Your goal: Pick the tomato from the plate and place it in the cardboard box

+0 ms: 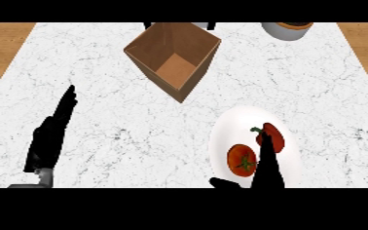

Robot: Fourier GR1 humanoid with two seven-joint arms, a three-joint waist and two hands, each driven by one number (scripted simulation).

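White marbled bench (108, 107), cardboard box (197, 68) upper centre. The tomato (241, 159) sits on the plate (237, 119) at lower right. I have my right hand (269, 168) over it, fingers straight and holding nothing. My left hand (50, 131) rests open at lower left. Grasp, carry and drop all remain.

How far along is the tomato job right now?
Nothing is done yet: the tomato lies on the plate, none in the box. In hand: the right hand is open over the plate beside the tomato, not gripping it. Left: grasp, lift, carry to the box, release. The left hand rests open at the left.
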